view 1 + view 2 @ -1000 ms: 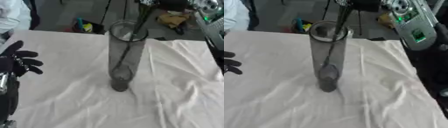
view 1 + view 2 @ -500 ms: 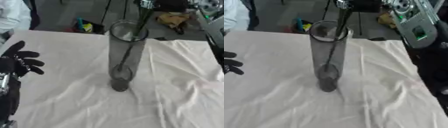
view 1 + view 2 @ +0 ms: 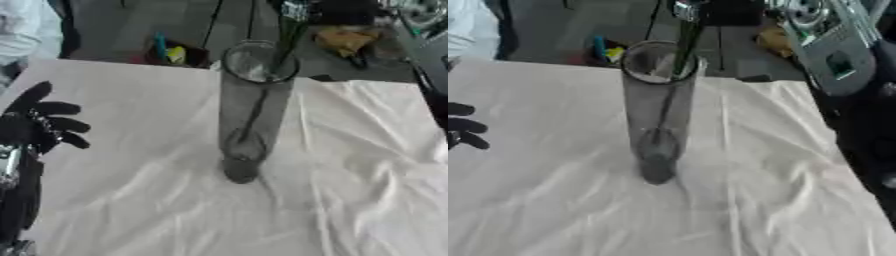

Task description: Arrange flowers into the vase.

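Right hand [image 3: 728, 11] at top edge holds the flower stem [image 3: 684, 45] above the vase [image 3: 249, 110], stem inside for placement; its fingers are indistinct. Left hand [image 3: 39, 122] idles open at left, clear of the vase.

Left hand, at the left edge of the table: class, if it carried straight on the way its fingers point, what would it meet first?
The left hand is open, fingers pointing rightward over the white cloth. Straight on, it would probably meet the tall glass vase with the stem inside, though depth is unclear.
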Robot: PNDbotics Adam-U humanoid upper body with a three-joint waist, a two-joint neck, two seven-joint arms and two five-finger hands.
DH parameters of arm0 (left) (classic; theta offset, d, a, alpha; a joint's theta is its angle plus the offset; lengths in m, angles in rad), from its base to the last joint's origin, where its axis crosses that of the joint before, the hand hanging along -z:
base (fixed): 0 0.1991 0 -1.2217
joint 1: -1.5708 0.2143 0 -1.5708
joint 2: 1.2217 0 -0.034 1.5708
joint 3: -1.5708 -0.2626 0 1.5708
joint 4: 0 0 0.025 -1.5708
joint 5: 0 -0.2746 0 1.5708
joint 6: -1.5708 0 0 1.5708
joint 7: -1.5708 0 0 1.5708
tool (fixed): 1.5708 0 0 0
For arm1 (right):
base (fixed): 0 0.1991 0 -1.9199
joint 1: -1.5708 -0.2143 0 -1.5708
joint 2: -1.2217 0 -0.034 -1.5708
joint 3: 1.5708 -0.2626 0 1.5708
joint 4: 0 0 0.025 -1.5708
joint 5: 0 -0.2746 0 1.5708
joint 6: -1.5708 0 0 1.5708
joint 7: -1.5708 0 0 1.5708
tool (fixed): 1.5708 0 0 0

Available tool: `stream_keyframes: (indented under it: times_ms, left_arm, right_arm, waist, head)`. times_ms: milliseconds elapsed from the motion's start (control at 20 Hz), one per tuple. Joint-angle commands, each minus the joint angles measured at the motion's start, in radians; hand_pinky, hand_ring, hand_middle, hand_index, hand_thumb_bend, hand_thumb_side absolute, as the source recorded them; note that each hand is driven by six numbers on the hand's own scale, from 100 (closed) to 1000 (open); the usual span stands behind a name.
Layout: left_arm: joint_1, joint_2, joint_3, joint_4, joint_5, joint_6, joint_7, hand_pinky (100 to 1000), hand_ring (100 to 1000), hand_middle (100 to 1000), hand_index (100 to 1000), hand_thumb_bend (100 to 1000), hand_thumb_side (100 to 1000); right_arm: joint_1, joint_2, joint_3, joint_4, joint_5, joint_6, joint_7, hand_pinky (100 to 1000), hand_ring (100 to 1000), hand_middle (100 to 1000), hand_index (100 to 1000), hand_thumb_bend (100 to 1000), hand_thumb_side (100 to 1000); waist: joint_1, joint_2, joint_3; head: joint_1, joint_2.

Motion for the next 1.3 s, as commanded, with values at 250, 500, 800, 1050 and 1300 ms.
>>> stream_keyframes:
  times_ms: [250, 500, 800, 1050, 1300]
  left_arm:
    - [-0.007, 0.009, -0.011, -0.018, 0.004, -0.001, -0.003, 499, 606, 655, 918, 100, 1000]
    - [-0.007, 0.01, -0.012, -0.018, 0.005, -0.001, -0.004, 499, 606, 655, 918, 100, 1000]
    - [-0.006, 0.011, -0.012, -0.018, 0.005, 0.0, -0.005, 500, 607, 655, 918, 100, 1000]
    - [-0.005, 0.012, -0.013, -0.018, 0.006, 0.001, -0.007, 499, 607, 655, 917, 100, 1000]
    - [-0.005, 0.011, -0.014, -0.018, 0.006, 0.002, -0.008, 499, 607, 655, 917, 100, 1000]
  right_arm:
    - [-0.031, -0.02, -0.018, 0.003, -0.017, -0.015, -0.008, 750, 837, 779, 930, 317, 1000]
    - [-0.039, -0.015, -0.018, 0.007, -0.047, -0.011, -0.036, 763, 845, 787, 949, 441, 1000]
    - [-0.049, -0.015, -0.013, 0.03, -0.059, -0.023, -0.009, 779, 866, 798, 963, 607, 1000]
    - [-0.056, -0.014, -0.014, 0.049, -0.069, -0.037, 0.041, 788, 879, 813, 982, 688, 1000]
    - [-0.057, -0.015, -0.015, 0.055, -0.079, -0.045, 0.074, 791, 883, 814, 989, 704, 1000]
  waist:
    - [-0.016, -0.022, 0.0]
    - [-0.018, -0.023, 0.0]
    - [-0.022, -0.025, -0.001]
    - [-0.025, -0.025, -0.001]
    - [-0.026, -0.024, -0.001]
  head:
    - [0.002, -0.011]
    - [0.002, -0.015]
    - [0.002, -0.017]
    - [0.004, -0.019]
    - [0.005, -0.019]
